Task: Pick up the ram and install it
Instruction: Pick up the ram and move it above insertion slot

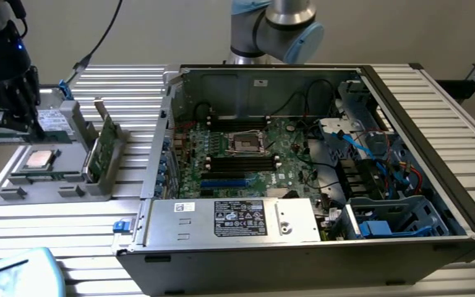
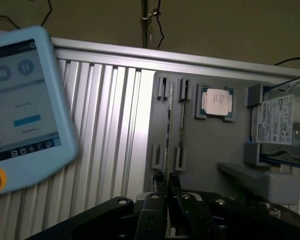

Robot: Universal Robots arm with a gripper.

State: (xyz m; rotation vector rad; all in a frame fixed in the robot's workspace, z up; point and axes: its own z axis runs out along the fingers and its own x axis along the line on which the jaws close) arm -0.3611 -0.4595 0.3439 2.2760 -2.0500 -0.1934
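My end effector (image 1: 2, 127) (image 2: 166, 182) hangs over the far end of the grey fixture (image 1: 47, 185) (image 2: 205, 150) on the ribbed worktop (image 1: 56, 235). Its fingers (image 2: 174, 185) are parted by only a narrow slit, and the ram is clamped between them. In the exterior view the ram (image 1: 106, 148) (image 2: 168, 125) is held at the tips of my end effector's fingers. Another card stands on its long edge in the holder along the fixture's side nearest the computer case (image 1: 423, 124). In the wrist view the ram shows as a thin edge-on line that runs straight into the slit between my fingers. In the exterior view the silver-topped processor (image 1: 39, 159) (image 2: 217, 102) rests flat in the fixture at roughly five o'clock from the ram. The boxy drive (image 1: 54, 120) (image 2: 280, 120) sits just beside my end effector. The open case lies at three o'clock from the fixture, its motherboard (image 1: 254, 161) facing up. A pale blue pendant (image 1: 10, 272) (image 2: 20, 100) lies on the worktop at six o'clock from the fixture.
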